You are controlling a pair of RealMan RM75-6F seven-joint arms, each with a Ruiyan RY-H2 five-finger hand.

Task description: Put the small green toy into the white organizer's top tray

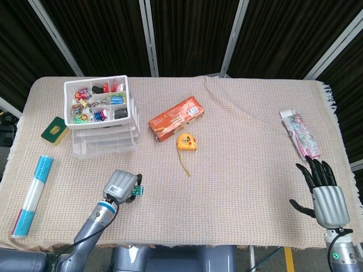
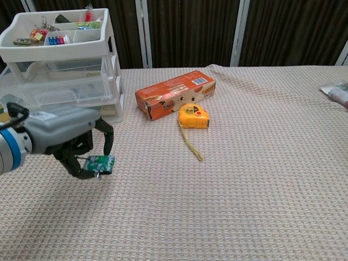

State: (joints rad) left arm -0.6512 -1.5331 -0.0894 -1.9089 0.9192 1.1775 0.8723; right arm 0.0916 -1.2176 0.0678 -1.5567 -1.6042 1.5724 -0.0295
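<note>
The small green toy (image 2: 100, 163) (image 1: 137, 192) hangs a little above the cloth, pinched between the fingers of my left hand (image 2: 65, 138) (image 1: 121, 185). The hand is at the front left of the table, in front of the white organizer (image 1: 104, 122) (image 2: 65, 89). Its top tray (image 1: 68, 102) (image 2: 54, 51) is divided into compartments holding small coloured items. My right hand (image 1: 324, 190) is held above the front right table edge, fingers spread and empty; the chest view does not show it.
An orange box (image 1: 176, 117) and a yellow tape measure (image 1: 187, 141) with its strap lie mid-table. A green card (image 1: 55, 130) and a blue-white tube (image 1: 34, 194) lie left. A patterned packet (image 1: 300, 133) lies at the far right.
</note>
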